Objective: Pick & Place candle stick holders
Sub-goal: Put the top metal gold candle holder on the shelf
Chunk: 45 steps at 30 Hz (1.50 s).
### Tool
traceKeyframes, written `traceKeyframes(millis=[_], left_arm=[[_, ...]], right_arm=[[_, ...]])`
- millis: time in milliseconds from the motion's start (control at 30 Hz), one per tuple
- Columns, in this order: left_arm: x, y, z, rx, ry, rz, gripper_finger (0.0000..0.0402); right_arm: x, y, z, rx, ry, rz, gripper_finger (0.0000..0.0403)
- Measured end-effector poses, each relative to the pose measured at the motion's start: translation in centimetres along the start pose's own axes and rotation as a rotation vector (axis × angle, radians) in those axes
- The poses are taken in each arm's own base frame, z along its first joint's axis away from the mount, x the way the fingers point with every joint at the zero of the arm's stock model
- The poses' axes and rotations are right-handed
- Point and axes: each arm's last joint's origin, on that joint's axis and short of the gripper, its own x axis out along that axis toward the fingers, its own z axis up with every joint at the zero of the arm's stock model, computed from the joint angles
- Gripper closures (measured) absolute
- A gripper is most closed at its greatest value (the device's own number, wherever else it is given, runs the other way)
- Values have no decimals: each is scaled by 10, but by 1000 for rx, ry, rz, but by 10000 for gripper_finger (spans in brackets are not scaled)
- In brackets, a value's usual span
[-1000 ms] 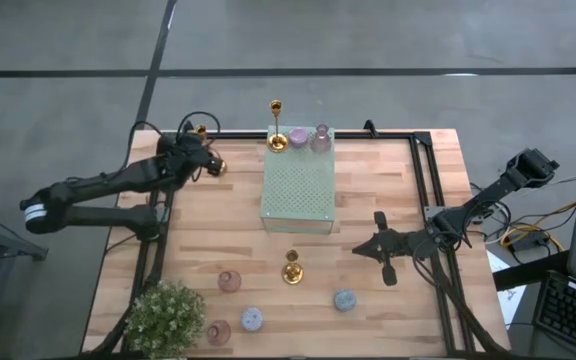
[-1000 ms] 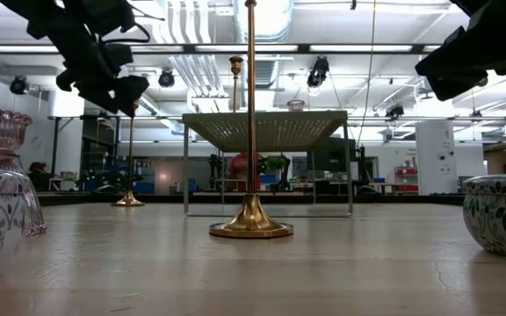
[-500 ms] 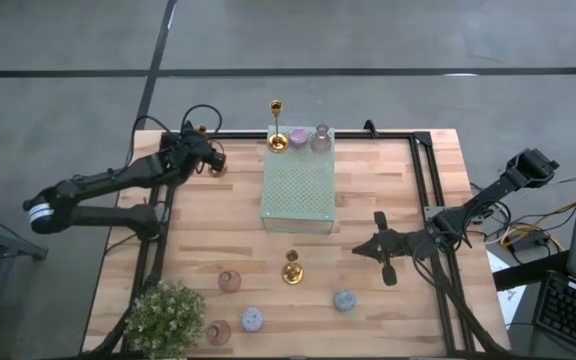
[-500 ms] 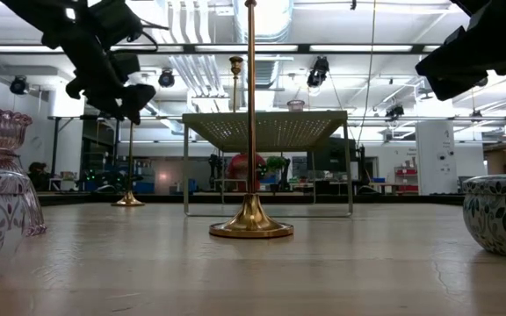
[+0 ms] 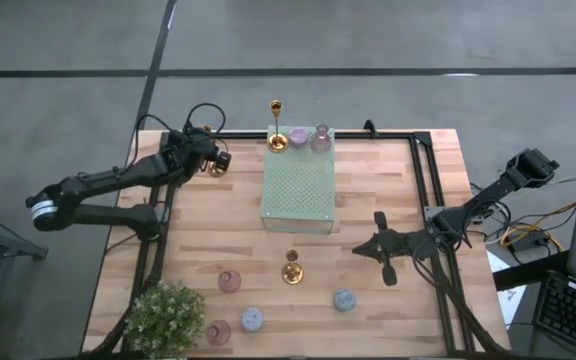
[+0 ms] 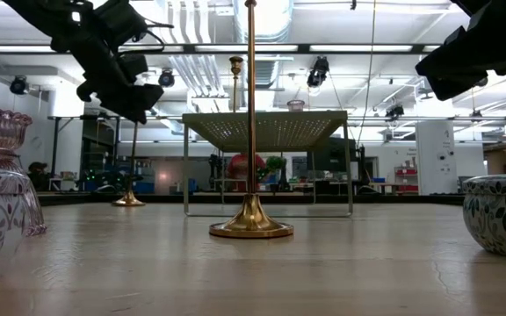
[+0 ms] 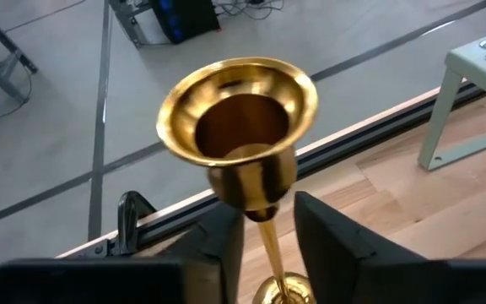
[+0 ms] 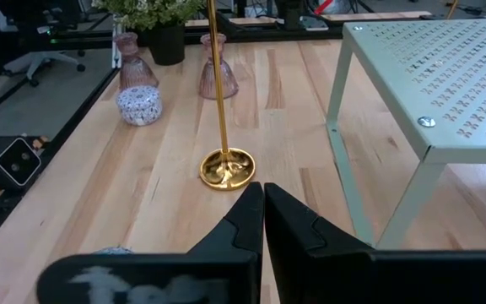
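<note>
A slim gold candlestick (image 7: 239, 127) stands upright on its round base at the table's far left (image 5: 205, 128). My left gripper (image 7: 268, 245) is open, one finger on each side of its thin stem just under the cup, with small gaps showing. My right gripper (image 5: 381, 250) is shut on nothing at the right, above the table (image 8: 262, 211). A second gold candlestick (image 5: 292, 268) stands mid-table. A third (image 5: 277, 140) stands with a lilac holder (image 5: 298, 138) and a pink holder (image 5: 321, 138) on the pale green stand (image 5: 300, 190).
A pink holder (image 5: 229, 281), a pale-blue one (image 5: 252, 319), another pink one (image 5: 218, 331) and a blue-grey one (image 5: 344, 299) stand near the front edge. The potted plant (image 5: 165, 315) fills the near left corner. Black rails (image 5: 423, 190) run along the table's sides.
My left gripper has moved a little toward the table's right edge, up to the far-left gold candlestick, and now has its stem between its fingers. The candlestick has stayed in place.
</note>
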Motion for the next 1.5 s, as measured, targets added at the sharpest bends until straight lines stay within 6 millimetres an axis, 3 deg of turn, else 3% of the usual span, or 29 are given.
traceKeyframes(millis=[300,533,700,1500], left_arm=[[0,0,0,3,-2,-4,377],[-1,-2,2,-2,-14,-46,367],[-6,-2,4,-20,-11,-180,374],[-87,0,19,-94,-206,-589,379]], right_arm=[[0,0,0,-1,0,0,394],[0,0,0,-2,0,-1,394],[0,0,0,-2,0,-1,394],[0,0,0,-1,4,0,394]])
